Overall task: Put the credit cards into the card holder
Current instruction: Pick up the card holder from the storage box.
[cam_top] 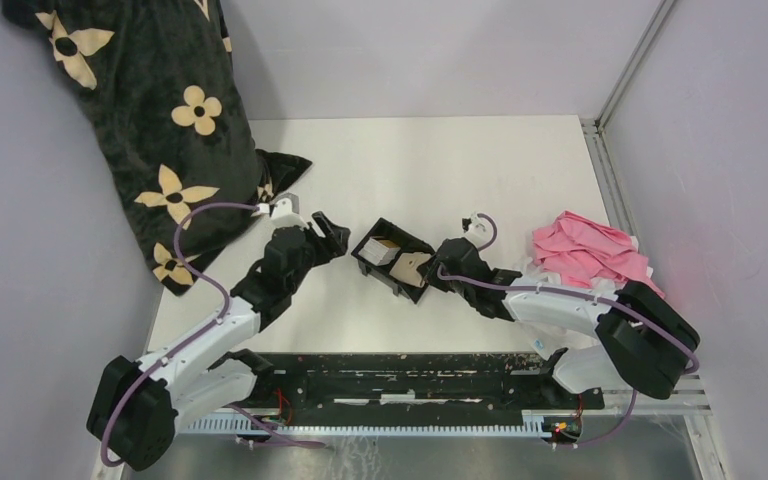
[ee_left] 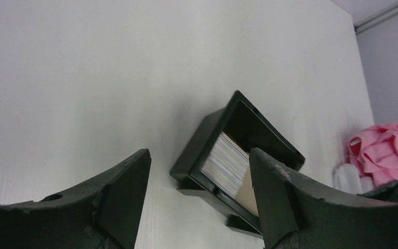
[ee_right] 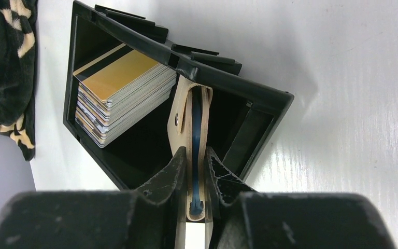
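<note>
Item one, card holder [ee_right: 185, 122]: tan, leather-like and folded, standing on edge in the compartment of the black tray [ee_right: 249, 85] nearer the right arm, with a small stud showing on one leaf. We judge it light, soft and apt to flex or gape, so it is best taken across both leaves near an outer edge. That is where the right fingers [ee_right: 168, 181] sit, drawn narrow and pinching it from both sides. A blue strip shows between the leaves; we cannot tell whether it is a card or lining. Item two, credit cards [ee_right: 122, 78]: a neat stack in the other compartment, golden-yellow on top with a dark stripe, with pale and bluish edges below. They look thin, stiff, smooth and probably slippery, and they lie close to the tray walls, so we would expect to lift one by its edges rather than press on its face. Left fingers [ee_left: 119, 189]: spread wide, holding nothing, above the table [ee_left: 83, 78] near the tray. Not determinable: the number of cards, the holder's inner pockets, and the end of the holder hidden behind the right fingers. Pink cloth [cam_top: 590, 250] and flowered black fabric [cam_top: 150, 110] lie well apart from the tray.
</note>
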Controlling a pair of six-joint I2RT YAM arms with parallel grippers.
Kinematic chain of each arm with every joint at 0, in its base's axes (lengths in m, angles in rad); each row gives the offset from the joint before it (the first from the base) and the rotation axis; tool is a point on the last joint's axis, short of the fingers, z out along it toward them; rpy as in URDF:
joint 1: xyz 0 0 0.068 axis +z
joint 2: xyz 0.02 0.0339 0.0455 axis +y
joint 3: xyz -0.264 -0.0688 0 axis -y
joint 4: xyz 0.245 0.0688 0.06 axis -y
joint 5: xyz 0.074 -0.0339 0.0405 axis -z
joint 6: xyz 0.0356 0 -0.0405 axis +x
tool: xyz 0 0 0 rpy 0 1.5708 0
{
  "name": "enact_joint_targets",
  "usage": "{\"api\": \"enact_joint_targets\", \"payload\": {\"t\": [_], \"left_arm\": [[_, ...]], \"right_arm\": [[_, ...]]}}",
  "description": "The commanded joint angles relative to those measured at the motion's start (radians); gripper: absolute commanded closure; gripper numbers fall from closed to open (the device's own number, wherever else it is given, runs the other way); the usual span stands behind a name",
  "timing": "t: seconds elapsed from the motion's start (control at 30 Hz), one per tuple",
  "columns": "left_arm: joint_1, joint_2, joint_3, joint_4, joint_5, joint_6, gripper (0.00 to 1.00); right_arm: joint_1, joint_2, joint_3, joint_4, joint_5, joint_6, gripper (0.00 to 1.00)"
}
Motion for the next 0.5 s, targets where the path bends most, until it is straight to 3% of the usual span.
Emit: {"api": "enact_joint_targets", "payload": {"t": [0.0,0.27,0.47], "left_arm": [[-0.094,-0.078,-0.053,-0.010,-0.078,-0.153,0.25],[-0.217,-0.151,-0.148,-0.018,-0.133,-0.191,0.43],[-0.306,-0.102,-0.198,0.047,-0.142,-0.182,0.59]], "right_arm": [[0.005,-0.035,0.005,0.052,0.003,-0.032,0.91],[0.005,-0.068,0.072,-0.003,0.022,-0.136,0.96],[0.005,-0.083,0.123,-0.058,0.040,-0.200,0.99]]}}
